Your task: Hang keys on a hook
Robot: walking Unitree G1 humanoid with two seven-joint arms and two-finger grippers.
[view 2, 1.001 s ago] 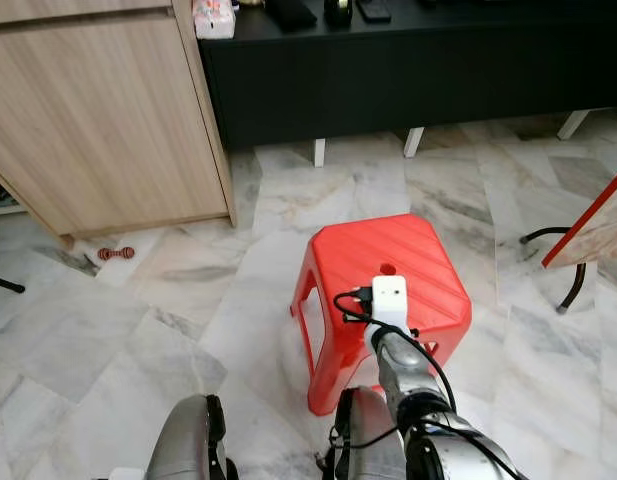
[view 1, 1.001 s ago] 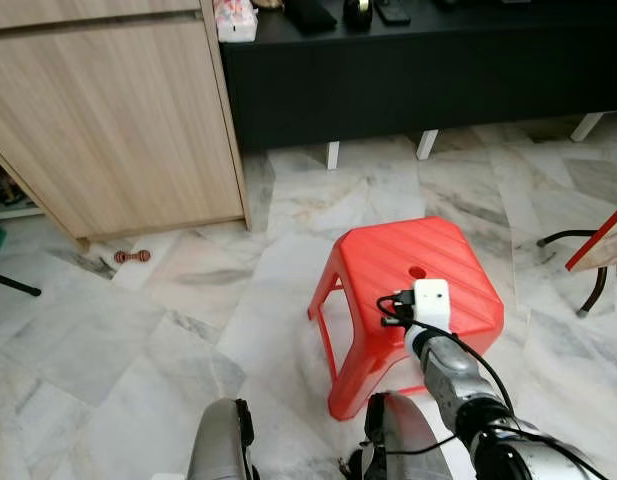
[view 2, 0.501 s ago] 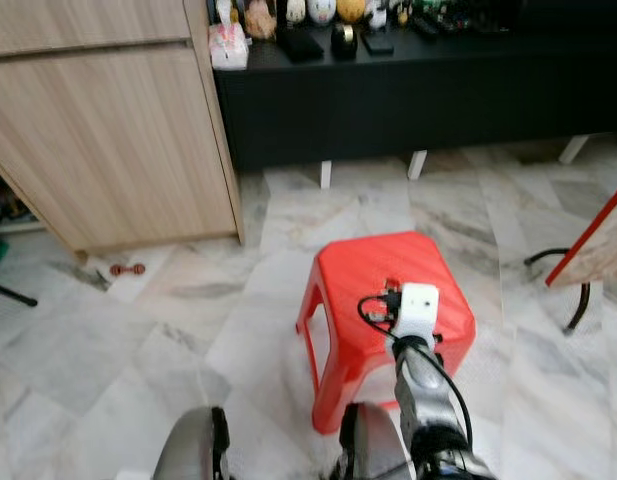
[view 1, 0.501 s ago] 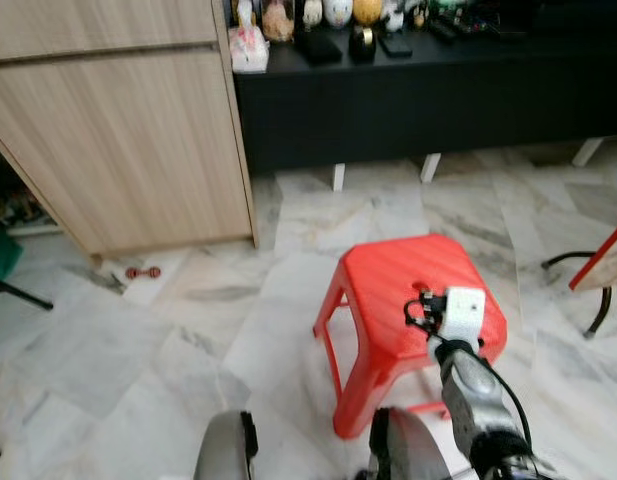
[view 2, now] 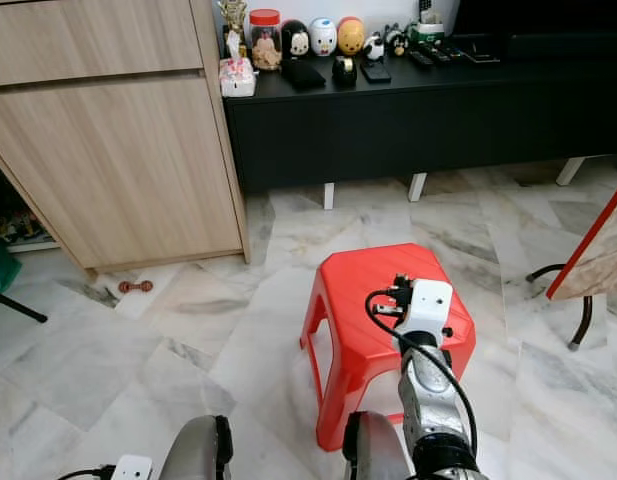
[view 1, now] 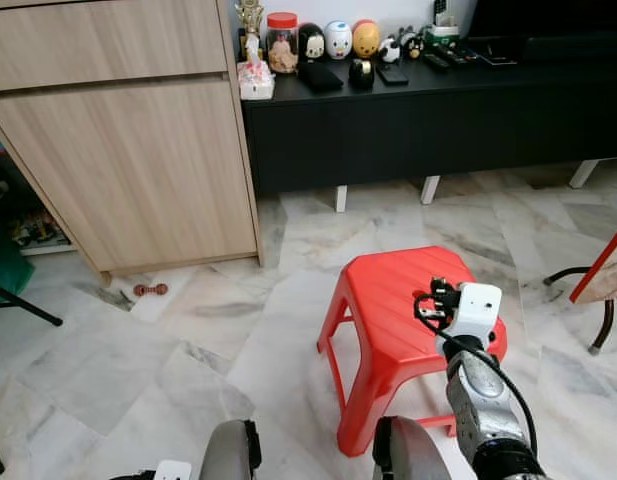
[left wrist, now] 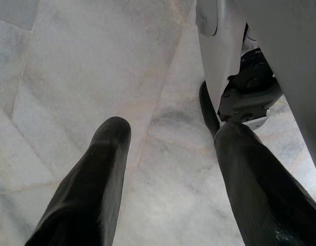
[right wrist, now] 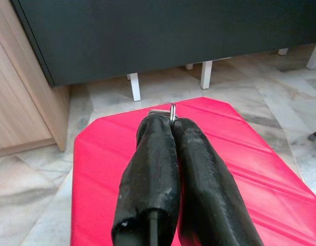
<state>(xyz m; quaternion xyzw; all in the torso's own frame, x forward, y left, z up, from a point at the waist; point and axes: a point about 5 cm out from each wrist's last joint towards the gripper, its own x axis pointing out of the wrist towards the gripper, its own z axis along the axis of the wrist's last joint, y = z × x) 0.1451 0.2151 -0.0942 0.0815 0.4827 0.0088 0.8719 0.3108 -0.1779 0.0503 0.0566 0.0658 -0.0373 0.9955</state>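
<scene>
My right gripper (right wrist: 171,124) is shut on a small metal key ring (right wrist: 172,110) that pokes out between its fingertips; the keys themselves are hidden behind the fingers. It hovers over the top of a red plastic stool (view 1: 383,300). In the eye views the right wrist with its white camera block (view 1: 475,304) hangs above the stool's right side. My left gripper (left wrist: 173,129) hangs low over the marble floor, open with nothing between its fingers.
A black low console (view 1: 438,110) with jars and figurines (view 1: 333,40) runs along the back wall. A wooden cabinet (view 1: 138,150) stands at the left. A small red toy (view 1: 151,290) lies on the floor. A red-edged frame (view 1: 600,262) leans at the right.
The head view has tilted upward, so the console top and its figurines have come into sight. My right gripper stays over the stool, still shut on the key ring.
</scene>
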